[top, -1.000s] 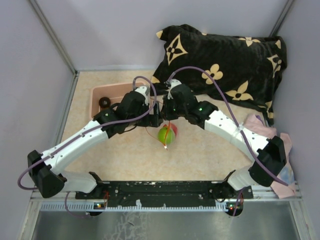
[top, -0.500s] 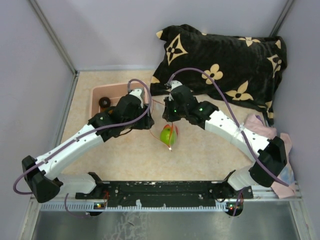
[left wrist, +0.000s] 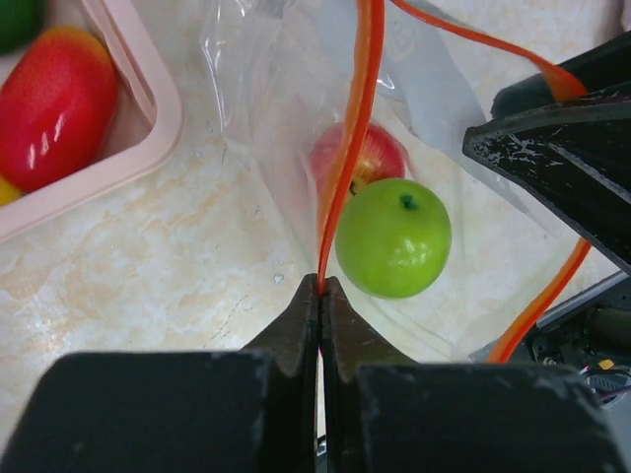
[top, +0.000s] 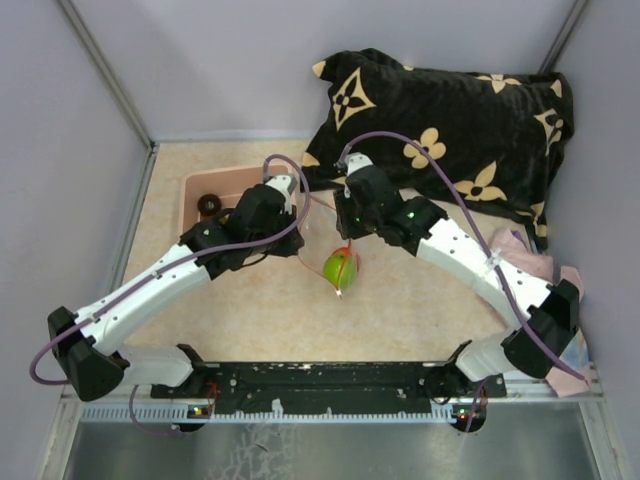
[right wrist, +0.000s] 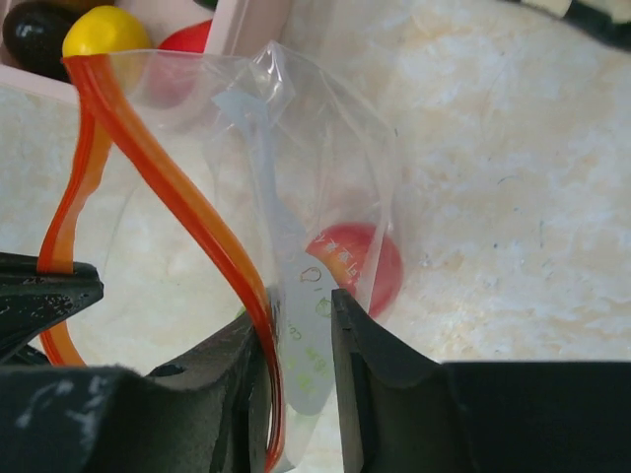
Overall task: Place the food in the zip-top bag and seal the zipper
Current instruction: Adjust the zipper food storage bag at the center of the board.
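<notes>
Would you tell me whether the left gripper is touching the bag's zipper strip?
Touching: the left wrist view shows the left gripper shut on the zipper, which runs straight up from between its fingertips.

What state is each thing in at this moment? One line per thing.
zip-top bag: held up, mouth open.
zipper: unsealed.
green apple: inside the bag.
red fruit: inside the bag.
left gripper: shut on the zipper.
right gripper: slightly open around the bag's edge.
pink bin: still holding food.

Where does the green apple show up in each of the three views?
Top view: green apple at centre, inside the clear bag.
Left wrist: centre right, just above the hand.
Right wrist: hardly visible, hidden behind the hand.
Shared landmark: the bag's orange zipper strip.
</notes>
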Controlling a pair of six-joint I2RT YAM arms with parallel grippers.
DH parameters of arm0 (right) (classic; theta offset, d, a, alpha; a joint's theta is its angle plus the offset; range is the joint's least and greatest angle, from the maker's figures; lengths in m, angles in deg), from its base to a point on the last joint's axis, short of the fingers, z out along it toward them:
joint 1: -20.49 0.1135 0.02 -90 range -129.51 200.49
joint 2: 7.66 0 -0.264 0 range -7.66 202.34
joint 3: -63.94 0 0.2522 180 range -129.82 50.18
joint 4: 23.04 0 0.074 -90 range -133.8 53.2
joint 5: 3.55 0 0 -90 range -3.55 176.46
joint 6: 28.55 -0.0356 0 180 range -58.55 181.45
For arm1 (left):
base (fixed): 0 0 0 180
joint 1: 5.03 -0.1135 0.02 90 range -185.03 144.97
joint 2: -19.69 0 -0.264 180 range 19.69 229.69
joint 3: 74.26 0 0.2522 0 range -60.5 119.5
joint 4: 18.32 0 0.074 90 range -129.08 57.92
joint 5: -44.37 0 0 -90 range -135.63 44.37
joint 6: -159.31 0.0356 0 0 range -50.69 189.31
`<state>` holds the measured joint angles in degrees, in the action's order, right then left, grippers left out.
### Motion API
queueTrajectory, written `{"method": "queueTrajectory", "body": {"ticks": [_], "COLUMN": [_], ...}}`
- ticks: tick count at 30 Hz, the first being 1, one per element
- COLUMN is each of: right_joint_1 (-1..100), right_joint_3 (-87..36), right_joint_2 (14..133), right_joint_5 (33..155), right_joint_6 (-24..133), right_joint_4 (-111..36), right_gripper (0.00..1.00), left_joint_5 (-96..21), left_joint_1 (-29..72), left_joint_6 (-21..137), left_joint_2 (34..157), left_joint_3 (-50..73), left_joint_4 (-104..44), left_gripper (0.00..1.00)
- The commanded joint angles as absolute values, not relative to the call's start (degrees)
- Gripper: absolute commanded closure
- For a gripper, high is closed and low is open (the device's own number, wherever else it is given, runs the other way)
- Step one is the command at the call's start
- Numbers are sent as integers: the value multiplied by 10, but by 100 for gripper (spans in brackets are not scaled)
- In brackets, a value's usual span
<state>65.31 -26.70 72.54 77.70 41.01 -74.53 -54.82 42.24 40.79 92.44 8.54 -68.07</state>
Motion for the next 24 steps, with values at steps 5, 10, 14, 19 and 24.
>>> {"method": "queueTrajectory", "body": {"ticks": [5,10,14,19,24], "right_joint_1": [651,651,651,649,649], "right_joint_3": [-366,-361,-351,-394,-454], "right_joint_2": [722,722,715,739,732], "right_joint_5": [750,726,702,640,584], "right_joint_6": [492,496,508,557,585], "right_joint_4": [-763,-771,-753,-779,-818], "right_gripper": [55,57,72,100,100], "left_joint_5": [-511,-493,-487,-496,-494], "left_joint_1": [427,427,427,426,426], "left_joint_6": [449,448,454,486,499], "left_joint_2": [935,941,944,973,973], "left_joint_3": [154,169,178,227,268], "left_joint_4": [-669,-668,-666,-695,-689], "left_gripper": [100,100,100,100,100]}}
